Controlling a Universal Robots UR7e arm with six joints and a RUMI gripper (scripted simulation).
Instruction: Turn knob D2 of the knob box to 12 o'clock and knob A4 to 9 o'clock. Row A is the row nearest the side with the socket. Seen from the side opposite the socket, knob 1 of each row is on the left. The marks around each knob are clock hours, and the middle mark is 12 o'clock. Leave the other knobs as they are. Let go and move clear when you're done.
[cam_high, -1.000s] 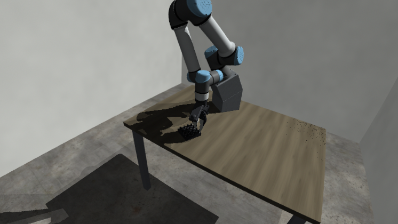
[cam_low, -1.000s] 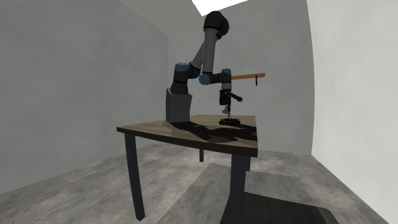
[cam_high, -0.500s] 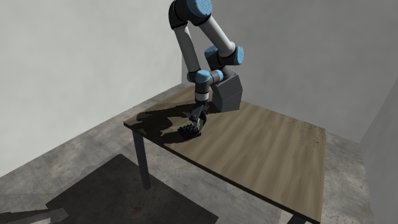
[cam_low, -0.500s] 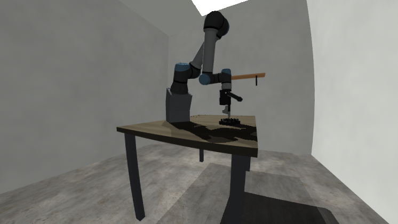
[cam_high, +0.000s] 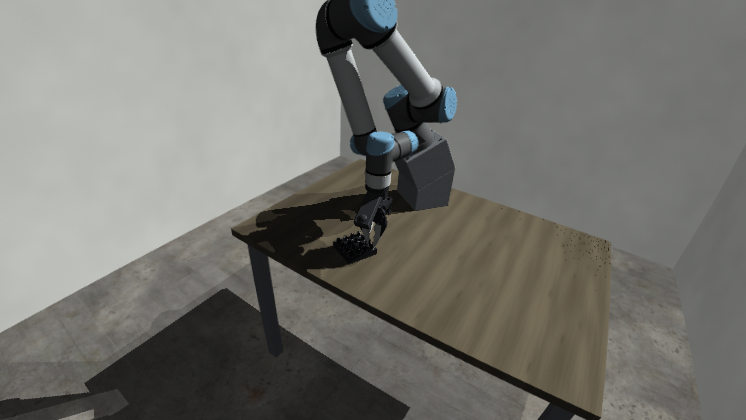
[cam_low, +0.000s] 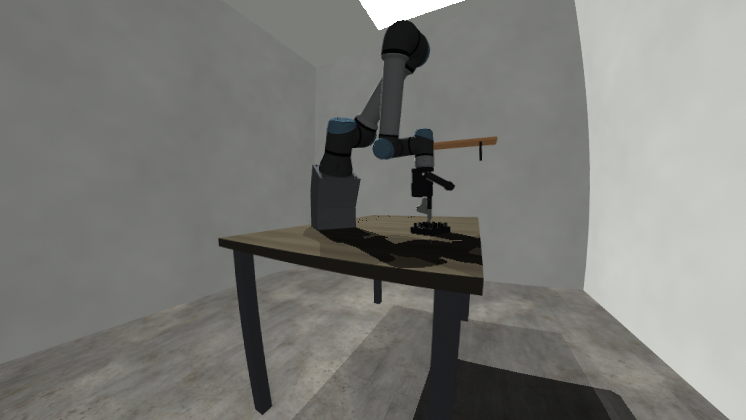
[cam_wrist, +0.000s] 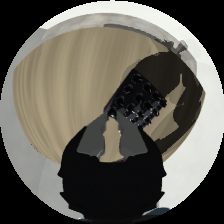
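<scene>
1. gripper state. the gripper (cam_high: 372, 246) (cam_low: 429, 218) (cam_wrist: 112, 111) is pointed down, its fingers closed to a narrow gap. it appears to be shut on a corner knob (cam_wrist: 112, 113) at the tips; the contact itself is too small to confirm.

2. workpiece location. the knob box (cam_high: 360, 256) (cam_low: 416, 230) (cam_wrist: 131, 78) lies flat on the table (cam_high: 495, 271) (cam_low: 292, 237) (cam_wrist: 65, 85), directly below the fingertips.

3. governing relation. the fingertips are at one corner of the box, not over its middle. in the wrist view, the remaining knobs extend up and to the right of the tips; in the top view, most of the box lies to their left. neither side of the box reads clearly as the long axis.

4. step in hand. this is judged to be a knob turn. the knob's label, pointer and socket side cannot be read. rotate about the knob's own axis, without sideways travel; drift could disturb a neighbouring knob. open before lifting clear.
</scene>
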